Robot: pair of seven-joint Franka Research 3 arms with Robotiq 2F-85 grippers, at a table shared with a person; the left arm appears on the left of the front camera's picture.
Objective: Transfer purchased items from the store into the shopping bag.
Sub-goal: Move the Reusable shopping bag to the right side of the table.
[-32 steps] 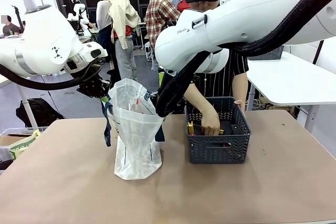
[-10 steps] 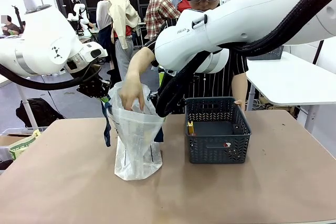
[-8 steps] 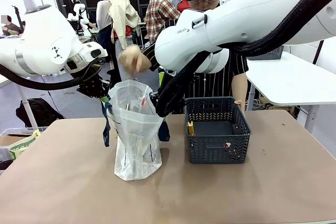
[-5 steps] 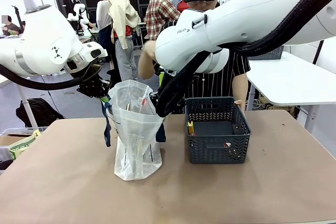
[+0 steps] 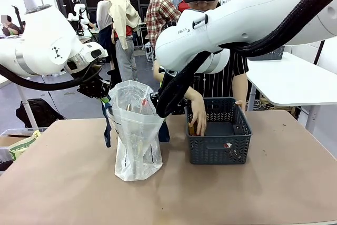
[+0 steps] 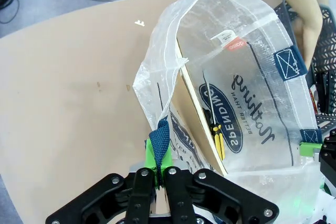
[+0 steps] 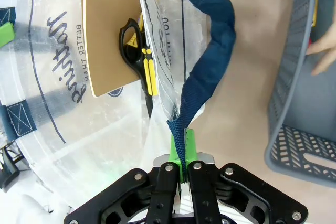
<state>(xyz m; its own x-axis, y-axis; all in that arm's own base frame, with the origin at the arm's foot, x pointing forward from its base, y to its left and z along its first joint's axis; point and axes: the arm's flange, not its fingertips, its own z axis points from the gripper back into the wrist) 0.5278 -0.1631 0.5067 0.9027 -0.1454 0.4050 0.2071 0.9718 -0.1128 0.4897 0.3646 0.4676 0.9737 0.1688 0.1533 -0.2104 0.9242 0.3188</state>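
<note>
The translucent shopping bag (image 5: 136,130) stands left of centre, its mouth held wide. My left gripper (image 5: 100,92) is shut on the bag's navy handle (image 6: 159,142) at the near-left rim. My right gripper (image 5: 156,104) is shut on the opposite navy strap (image 7: 210,72). Inside the bag, black-and-yellow scissors (image 7: 137,51) sit on a tan card (image 6: 197,114). The dark grey basket (image 5: 218,140) stands to the bag's right. The person's hand (image 5: 198,119) reaches into its left end, by a yellow item (image 5: 191,128). A red bit (image 5: 227,145) shows through the front slots.
The brown tabletop (image 5: 263,193) lies bare in front of the bag and basket. A clear bin (image 5: 16,146) with packets sits off the table's left edge. The person stands at the far side, behind the basket.
The person's hand came out of the bag's mouth, swung right and now reaches into the basket. Both arms and the bag have stayed still.
</note>
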